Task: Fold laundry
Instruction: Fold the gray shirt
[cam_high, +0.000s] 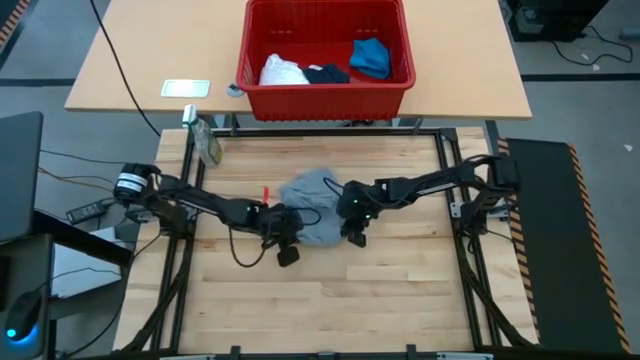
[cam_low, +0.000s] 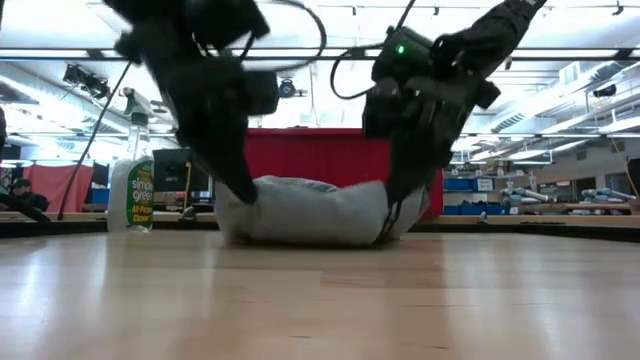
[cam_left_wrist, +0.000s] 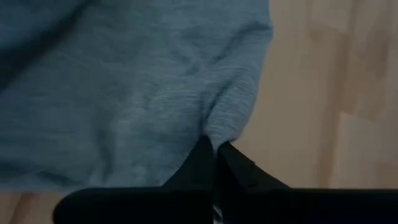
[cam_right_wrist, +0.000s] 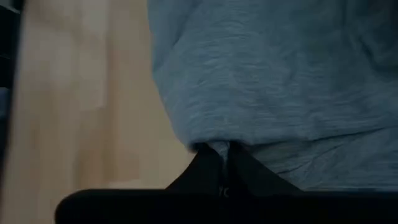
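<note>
- Grey T-shirt (cam_high: 315, 205): one bunched heap near the middle of the wooden desk (cam_high: 400, 290), lying between the two arms; in the low view it shows as a low rounded mound (cam_low: 315, 212) resting on the desk top.
- Left claw (cam_high: 283, 233): down at the shirt's left edge, fingers pressed together and pinching a fold of the grey cloth (cam_left_wrist: 239, 118); the left wrist view shows the fabric edge caught at the fingertips (cam_left_wrist: 214, 152).
- Right claw (cam_high: 352, 225): down at the shirt's right edge, fingers pressed together and pinching the grey cloth hem (cam_right_wrist: 217, 149).
- Red plastic basket (cam_high: 325, 90): on the lighter desk beyond the wooden one, well apart from the shirt.
- White cloth (cam_high: 282, 71): inside the basket, left part.
- Navy garment (cam_high: 327, 73): inside the basket, between the white and bright blue pieces.
- Bright blue garment (cam_high: 371, 56): inside the basket, right part.
- Spray bottle (cam_low: 133, 185): upright, with a green label, at the far left edge of the wooden desk.
</note>
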